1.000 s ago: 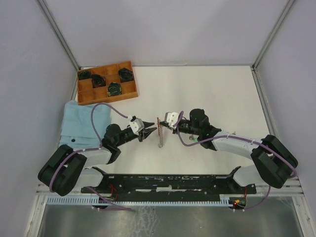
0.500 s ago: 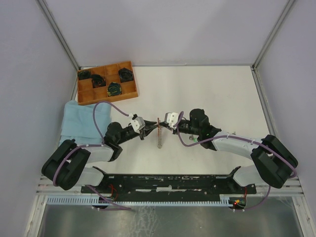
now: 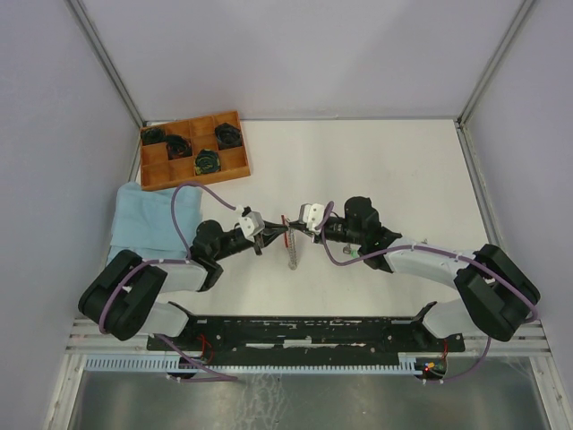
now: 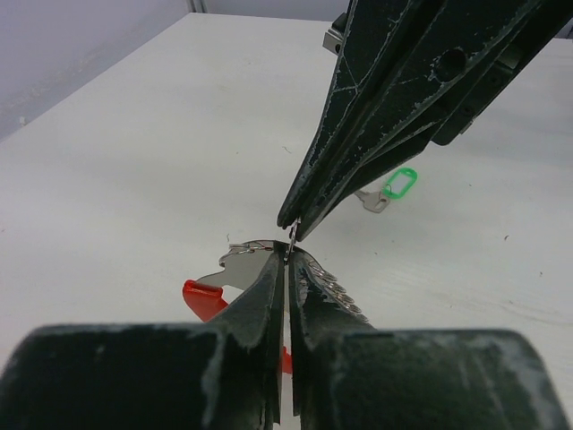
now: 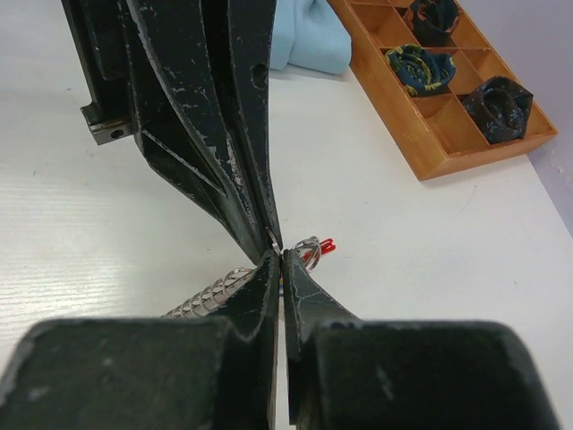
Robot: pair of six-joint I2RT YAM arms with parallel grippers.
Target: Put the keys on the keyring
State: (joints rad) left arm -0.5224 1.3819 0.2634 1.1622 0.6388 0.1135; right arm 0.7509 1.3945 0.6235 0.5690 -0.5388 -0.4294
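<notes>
The keyring [image 4: 291, 236] is pinched from two sides at once. The left gripper [image 4: 286, 258] is closed to a hairline slit, with its tips on the near side of the thin ring wire. The right gripper [image 4: 292, 226] is shut just as tightly and meets the same wire from the far side, so the two pairs of tips almost touch across the keyring. A short silver chain [image 4: 338, 294] trails from the keyring on one side and a red strap [image 4: 202, 299] on the other. A flat silver piece [image 4: 236, 265] lies against the keyring beside the strap; whether it is a key blade or a clasp cannot be told. A green-headed key [image 4: 395, 186] lies on the white table [image 4: 134, 134] beyond the keyring, apart from it and held by neither gripper. The step in hand is judged to be steadying or prising open the ring, with threading not yet begun for this key. The next move would call for one gripper to keep the keyring fixed while the other lets go, so that the key can be fetched and its hole brought to the split in the wire. Compared with a second ago, the left gripper, which then stood partly open beside the keyring, has closed, while the right gripper has barely shifted.
</notes>
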